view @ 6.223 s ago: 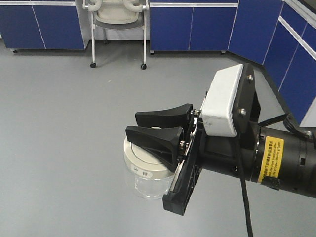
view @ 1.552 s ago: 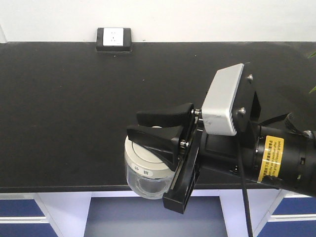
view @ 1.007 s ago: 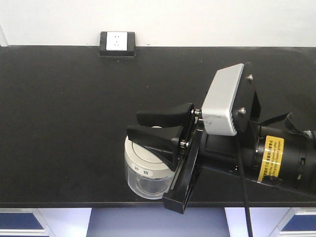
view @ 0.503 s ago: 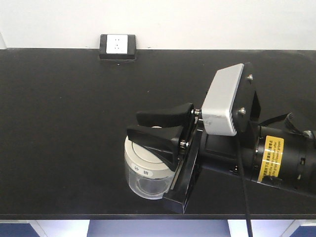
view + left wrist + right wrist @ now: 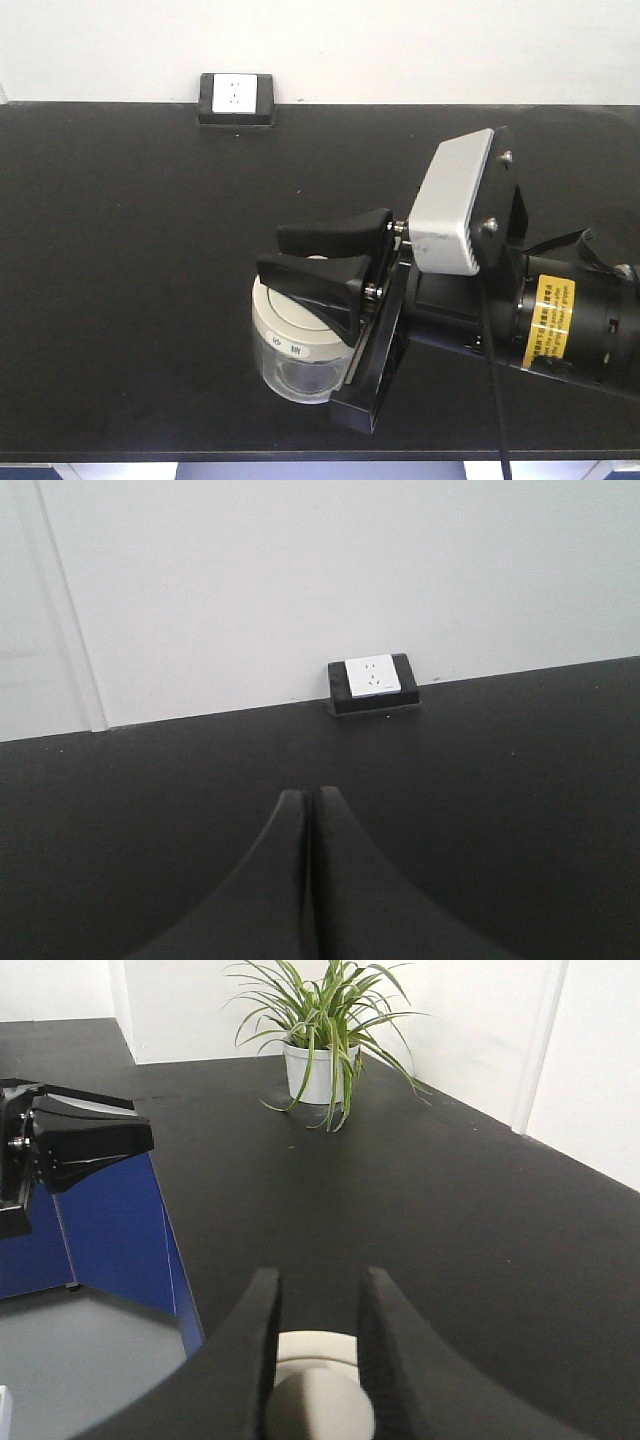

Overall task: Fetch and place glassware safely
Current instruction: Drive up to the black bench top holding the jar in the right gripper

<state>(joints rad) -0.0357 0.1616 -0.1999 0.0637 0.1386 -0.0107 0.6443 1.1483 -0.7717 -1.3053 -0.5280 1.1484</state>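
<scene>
Black countertop [image 5: 130, 250] spreads under my right gripper [image 5: 272, 252], jaws clamped on the lid knob [image 5: 320, 1410] of the glass jar [image 5: 300, 378] just below them. Brittle, slick, likely light; I judge a knob-only hold risky if the lid [image 5: 285, 335] is loose. Its base is hidden. On my left gripper [image 5: 305, 798] the jaws are together, empty.

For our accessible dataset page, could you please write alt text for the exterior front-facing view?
The right gripper holds a small clear glass jar by its cream-white lid over a black countertop, seen from above. A white wall socket sits at the back edge of the counter, against a white wall.
</scene>
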